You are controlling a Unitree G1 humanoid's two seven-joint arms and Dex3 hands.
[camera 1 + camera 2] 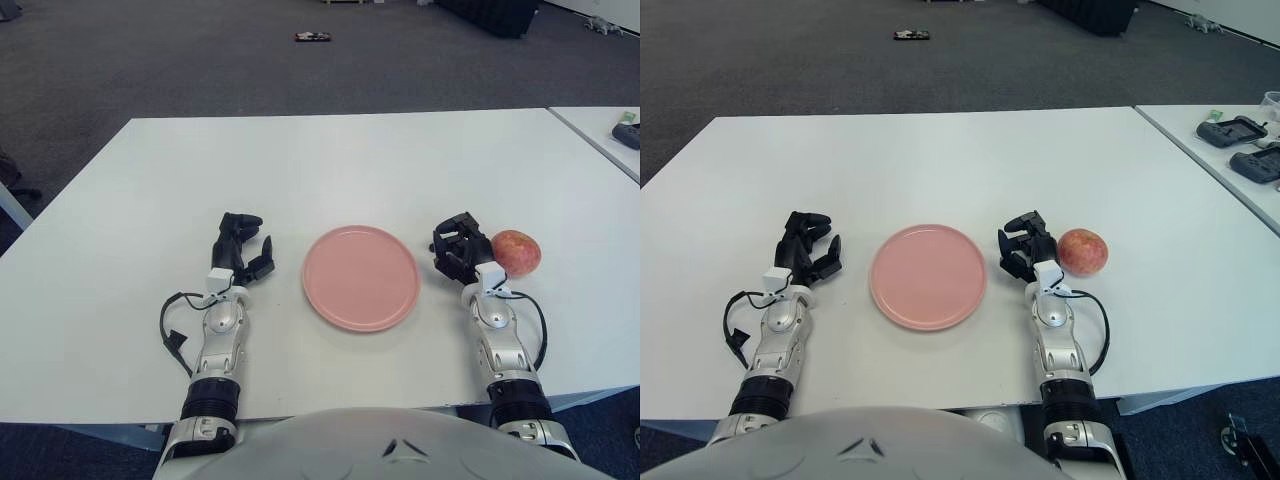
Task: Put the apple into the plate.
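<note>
A red-and-yellow apple (516,252) lies on the white table (330,170), to the right of an empty pink plate (360,277). My right hand (459,247) sits between the plate and the apple, just left of the fruit, its fingers curled and holding nothing. My left hand (241,248) shows to the left of the plate with its fingers open and empty as well.
A second white table (1230,150) stands to the right with black devices (1232,130) on it. A small dark object (312,37) lies on the carpet far behind. The table's front edge runs close under both forearms.
</note>
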